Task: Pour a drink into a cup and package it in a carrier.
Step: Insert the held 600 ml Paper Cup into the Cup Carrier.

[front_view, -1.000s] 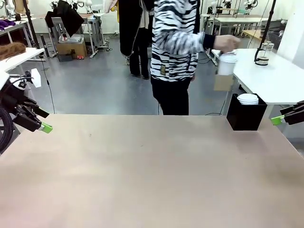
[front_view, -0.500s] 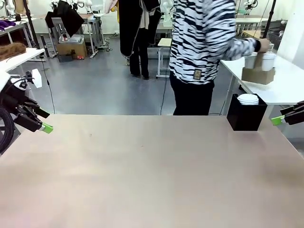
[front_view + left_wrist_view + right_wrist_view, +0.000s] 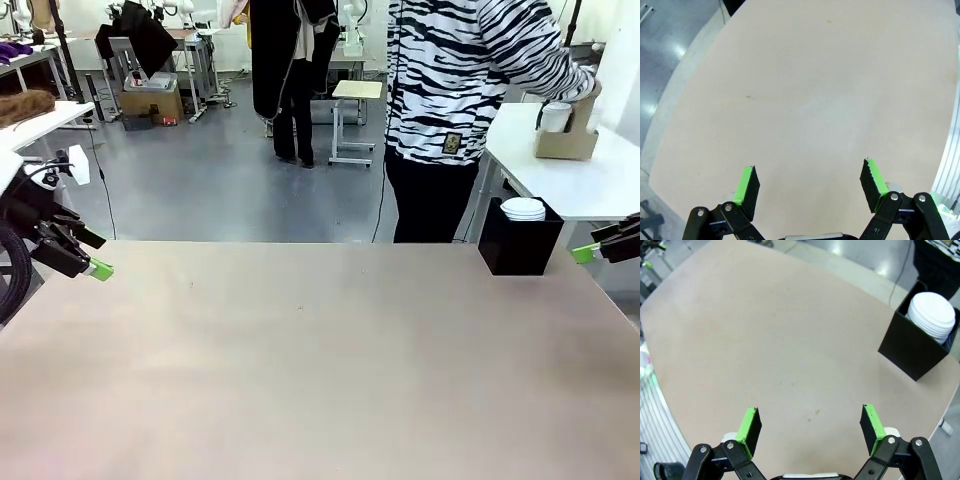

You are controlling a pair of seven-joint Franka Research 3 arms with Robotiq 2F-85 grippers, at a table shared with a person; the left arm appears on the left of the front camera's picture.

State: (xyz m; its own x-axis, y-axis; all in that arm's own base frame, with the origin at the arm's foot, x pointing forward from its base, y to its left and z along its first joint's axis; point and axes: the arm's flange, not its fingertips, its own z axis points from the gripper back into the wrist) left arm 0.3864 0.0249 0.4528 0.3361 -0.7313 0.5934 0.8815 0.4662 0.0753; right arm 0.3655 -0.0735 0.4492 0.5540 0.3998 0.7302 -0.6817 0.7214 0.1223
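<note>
Gaping wide and empty, left tool (image 3: 810, 190) and right tool (image 3: 810, 430), smooth beige table (image 3: 320, 370), square black box (image 3: 518, 245)

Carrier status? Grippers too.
Left gripper open, empty. Right gripper open, empty. Carrier on far white table, at person's hand. Black box of lids on table's far right.

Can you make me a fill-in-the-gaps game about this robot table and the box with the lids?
1. The white lids sit stacked in a box coloured ____.
2. The jaws of both the left gripper and right gripper stand ____.
3. The pads on the jaws are coloured ____.
4. The brown carrier stands on a side table coloured ____.

Missing words: black; open; green; white
</note>
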